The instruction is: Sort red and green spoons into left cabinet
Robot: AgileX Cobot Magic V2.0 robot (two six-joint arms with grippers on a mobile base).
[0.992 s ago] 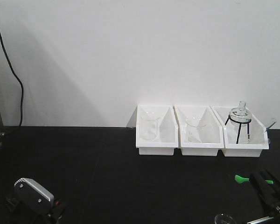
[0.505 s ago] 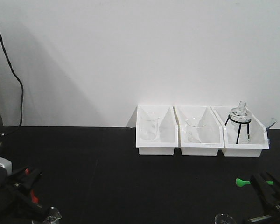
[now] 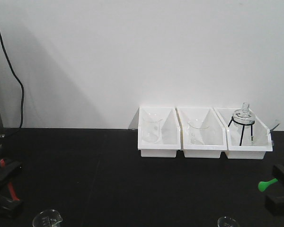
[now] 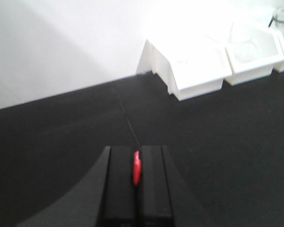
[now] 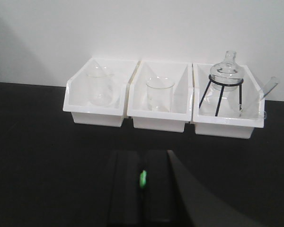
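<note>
Red spoon [image 4: 137, 168] sat pinched between the clenched fingers of the left gripper [image 4: 136, 150], low at the near left above the black table [image 3: 109, 179]. At the near right, the green spoon [image 3: 265, 184] was clamped the same way in the right gripper [image 3: 280, 187], its bowl poking out to the left. Farther back on the right, against the white wall, stood three white bins [image 3: 203, 152] holding glass beakers [image 3: 151, 128] and a flask [image 3: 244, 116] on a black tripod.

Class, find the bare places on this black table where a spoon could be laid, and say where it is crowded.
Free: the wide table stretch left of the bins, back to the wall; also the strip before the bins. Crowded: inside the bins, and the front edge near the beaker, left claw and right claw.
</note>
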